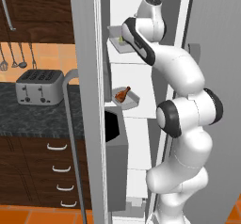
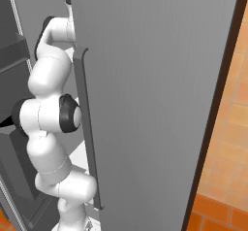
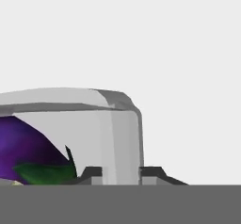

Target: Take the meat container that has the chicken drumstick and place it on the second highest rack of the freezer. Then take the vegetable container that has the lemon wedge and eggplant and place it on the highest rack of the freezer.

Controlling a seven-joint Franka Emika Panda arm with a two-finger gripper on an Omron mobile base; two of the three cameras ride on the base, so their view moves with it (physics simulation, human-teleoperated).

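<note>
In the hand view, the tool [image 3: 121,172] is seen pinching the corner wall of the vegetable container [image 3: 113,133], one fingertip on each side of the wall. The container lies directly ahead of the tool, its rounded corner rising between the fingertips. Inside it, to the left in this view, the eggplant [image 3: 23,143] is seen with its green stem end pointing toward the held corner; the lemon wedge cannot be told with certainty.

In the left base view, the vegetable container [image 1: 120,42] is found at the highest rack [image 1: 127,53] of the freezer [image 1: 87,100], whether resting or held just above cannot be told. Release is judged the remaining step.

Further down, the meat container [image 1: 126,99] with the chicken drumstick [image 1: 123,94] is seen on the second highest rack [image 1: 141,110].
</note>
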